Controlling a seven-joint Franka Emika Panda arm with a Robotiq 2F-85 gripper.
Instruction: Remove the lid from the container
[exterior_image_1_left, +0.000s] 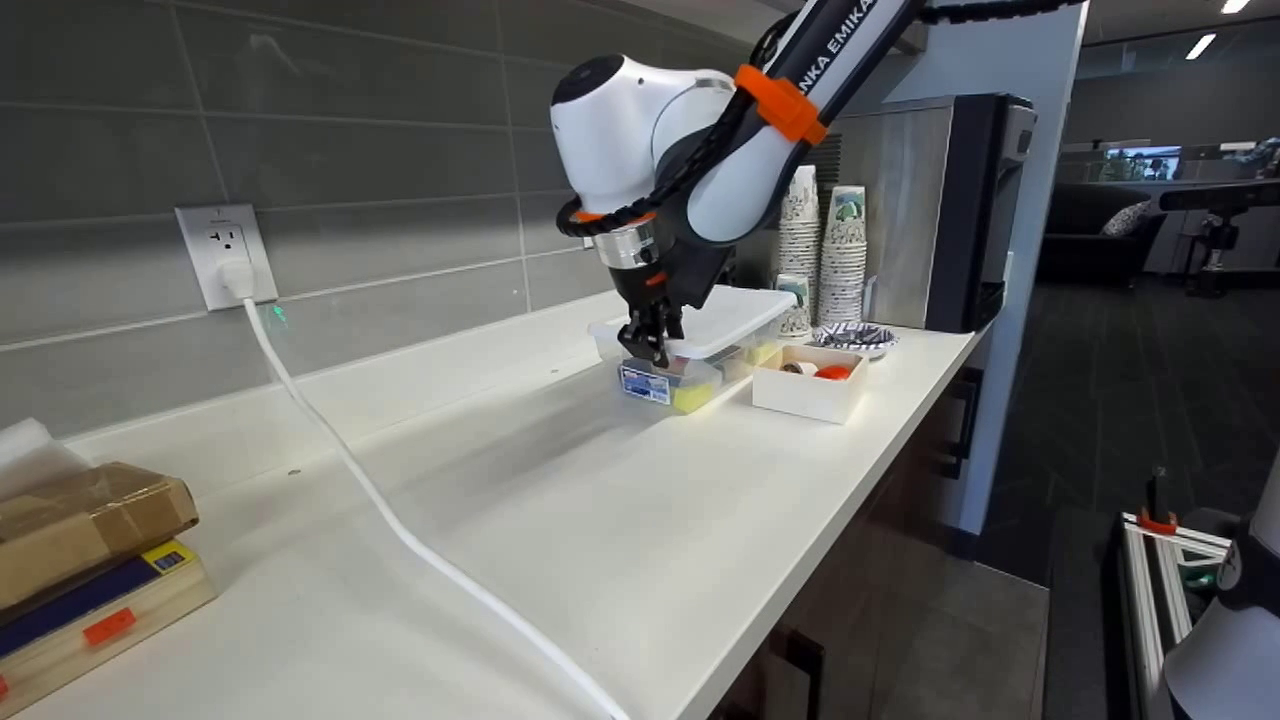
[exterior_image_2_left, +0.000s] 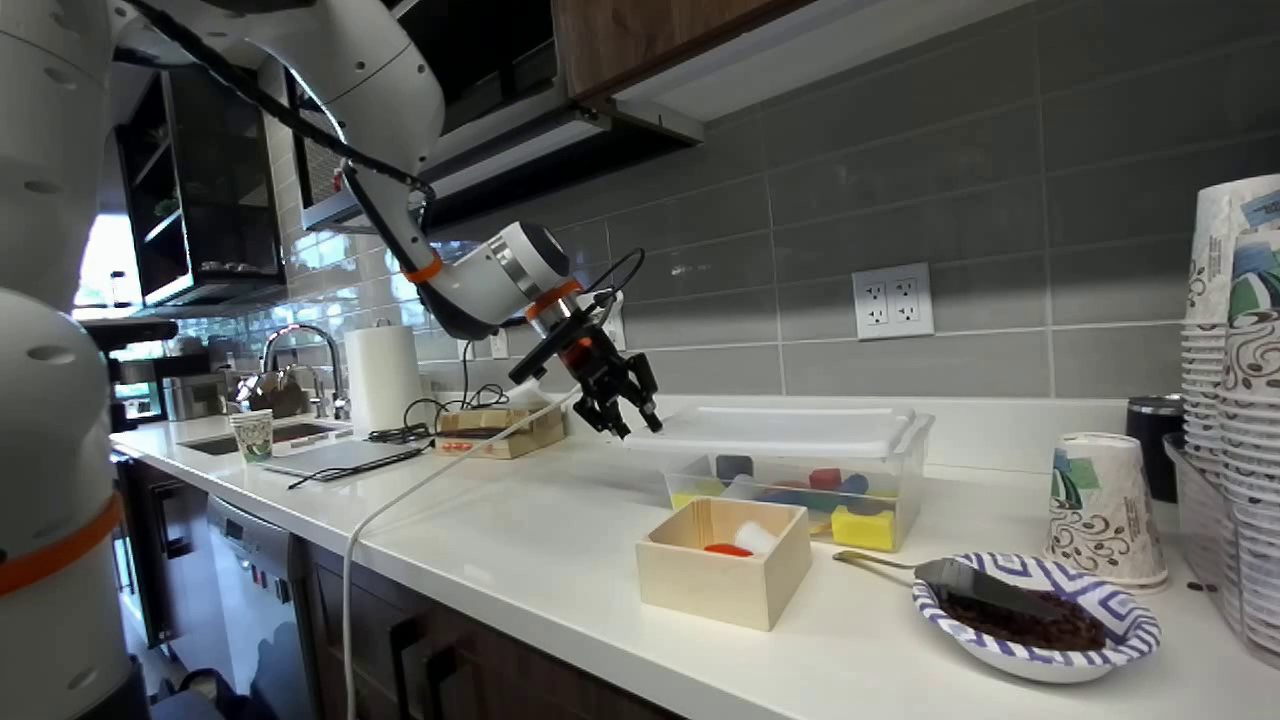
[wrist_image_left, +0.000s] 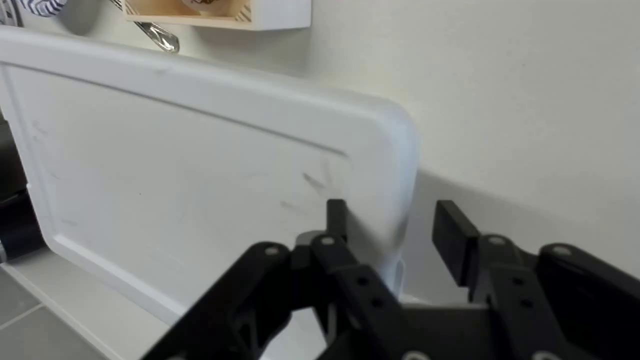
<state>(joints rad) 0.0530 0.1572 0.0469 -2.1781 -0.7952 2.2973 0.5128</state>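
The lid (exterior_image_1_left: 735, 315) is a flat whitish rectangular panel lying over the top of the container in both exterior views (exterior_image_2_left: 780, 432). It fills much of the wrist view (wrist_image_left: 175, 150). The container (exterior_image_2_left: 880, 475) is a clear box with yellow, blue and red items inside; it also shows in an exterior view (exterior_image_1_left: 700, 378). I cannot tell whether the lid is fully seated. My gripper (wrist_image_left: 392, 220) is open at the lid's short end near a corner. One finger is over the lid, the other is outside its edge. The gripper shows in both exterior views (exterior_image_1_left: 652, 345) (exterior_image_2_left: 636, 425).
A small wooden box (exterior_image_2_left: 720, 580) with red and white contents stands beside the container. A patterned bowl (exterior_image_2_left: 1050, 620) with a utensil and stacked paper cups (exterior_image_1_left: 842, 245) are beyond it. A tiled wall (exterior_image_1_left: 400, 200) runs behind. A white cable (exterior_image_1_left: 430, 545) crosses the counter.
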